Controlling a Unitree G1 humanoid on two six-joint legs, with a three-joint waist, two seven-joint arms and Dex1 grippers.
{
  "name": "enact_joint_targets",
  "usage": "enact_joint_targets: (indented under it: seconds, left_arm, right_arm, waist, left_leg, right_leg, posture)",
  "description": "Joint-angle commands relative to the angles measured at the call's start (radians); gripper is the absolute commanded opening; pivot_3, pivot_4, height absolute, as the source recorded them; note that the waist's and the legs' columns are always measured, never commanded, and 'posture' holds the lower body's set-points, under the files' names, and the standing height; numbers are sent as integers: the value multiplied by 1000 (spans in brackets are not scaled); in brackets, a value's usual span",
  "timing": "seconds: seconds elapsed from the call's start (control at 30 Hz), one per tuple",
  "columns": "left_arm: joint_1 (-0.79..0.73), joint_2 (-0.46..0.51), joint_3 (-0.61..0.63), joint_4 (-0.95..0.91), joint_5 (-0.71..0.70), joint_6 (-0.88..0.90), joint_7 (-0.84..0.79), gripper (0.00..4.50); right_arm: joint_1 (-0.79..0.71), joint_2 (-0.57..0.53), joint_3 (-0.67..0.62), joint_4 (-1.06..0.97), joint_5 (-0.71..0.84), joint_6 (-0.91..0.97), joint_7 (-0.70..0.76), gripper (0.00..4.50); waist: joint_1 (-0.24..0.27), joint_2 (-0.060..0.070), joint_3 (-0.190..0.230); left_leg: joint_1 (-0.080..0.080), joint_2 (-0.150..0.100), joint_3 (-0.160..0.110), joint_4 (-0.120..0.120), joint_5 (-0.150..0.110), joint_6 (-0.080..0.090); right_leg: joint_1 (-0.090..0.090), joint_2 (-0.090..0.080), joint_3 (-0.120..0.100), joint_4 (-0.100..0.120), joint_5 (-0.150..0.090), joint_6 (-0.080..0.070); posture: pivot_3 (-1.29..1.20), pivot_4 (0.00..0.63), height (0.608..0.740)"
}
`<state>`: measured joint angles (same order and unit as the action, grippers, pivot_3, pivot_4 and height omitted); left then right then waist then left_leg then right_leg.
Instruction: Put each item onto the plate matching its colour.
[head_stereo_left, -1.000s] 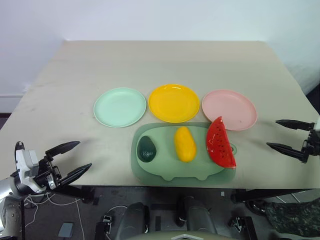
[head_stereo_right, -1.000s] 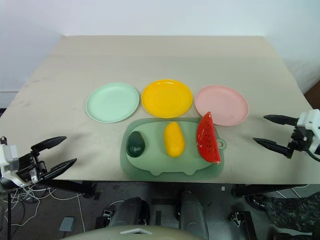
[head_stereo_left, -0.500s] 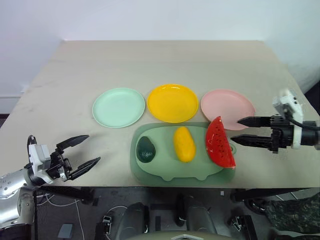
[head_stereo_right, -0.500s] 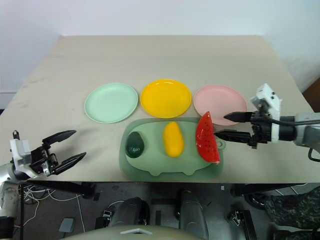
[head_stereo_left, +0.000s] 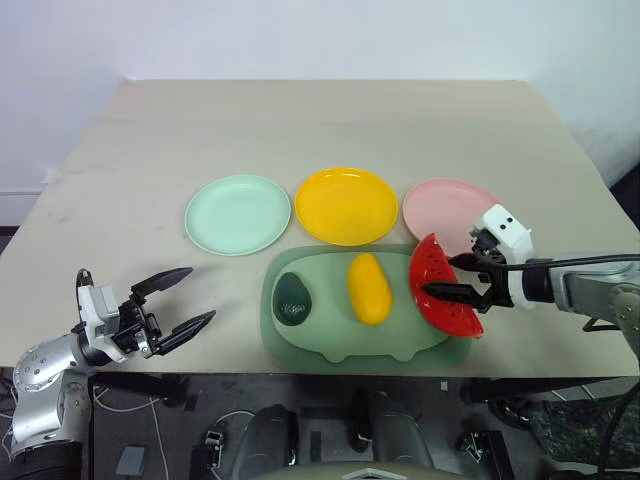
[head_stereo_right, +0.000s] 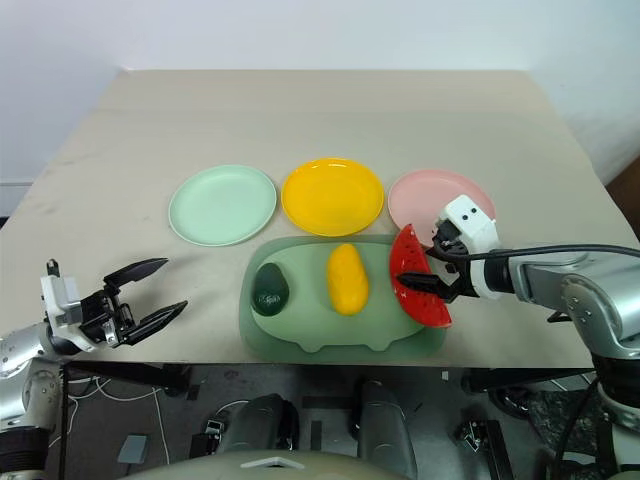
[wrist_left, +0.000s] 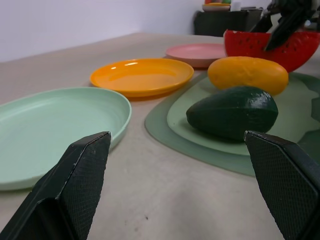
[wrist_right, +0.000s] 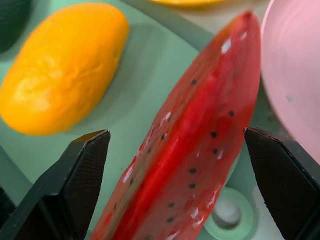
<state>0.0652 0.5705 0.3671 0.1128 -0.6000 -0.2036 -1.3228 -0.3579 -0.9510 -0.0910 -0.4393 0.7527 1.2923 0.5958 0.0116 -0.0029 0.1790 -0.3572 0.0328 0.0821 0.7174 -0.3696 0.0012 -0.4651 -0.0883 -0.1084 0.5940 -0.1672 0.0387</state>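
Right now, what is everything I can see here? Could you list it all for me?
Table: one, beige, bears everything.
Plates: three in a row, mint green plate, yellow plate, pale pink plate.
Cutting mat: one, pale green, in front of the plates.
Avocado: one, dark green, on the mat's left part.
Mango: one, yellow, mid-mat.
Watermelon slice: one, red with black seeds, on the mat's right edge.
Left gripper: black fingers open, over the table's near left edge.
Right gripper: open, fingers astride the watermelon slice.
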Motion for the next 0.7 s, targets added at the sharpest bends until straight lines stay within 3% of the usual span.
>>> enact_joint_targets:
  seconds: [0.03,0.47,0.6,0.7]
  left_arm:
    - [2,-5,-2,-39,-11,3,21,4487]
    - [-19,-6,21,-67,-81,39,15,4487]
    - [-24,4,11,-67,-77,41,-3,4500]
    - [-28,6,2,-71,-66,41,-2,4500]
  right_arm:
    - [9,5,29,-45,-35,-29,-15,4500]
    - [-9,-9,175,-34,-121,-14,-10,4500]
    - [-35,-11,185,-16,-132,-13,11,3336]
    - [-61,4,139,-4,-88,-3,51,3206]
  waist:
    - [0,0,0]
    - [-2,-1,-1]
    - [-1,-2,-1]
    - [-1,-2,-1]
  left_leg:
    - [0,0,0,0,0,0]
    - [0,0,0,0,0,0]
    - [0,0,0,0,0,0]
    - [0,0,0,0,0,0]
  right_leg:
    - [0,0,0,0,0,0]
    - [0,0,0,0,-1,-1]
    - [0,0,0,0,-1,-1]
    - [0,0,0,0,-1,-1]
  posture:
    - [0,150,733]
    - [0,150,733]
    - [0,150,733]
    - [0,150,733]
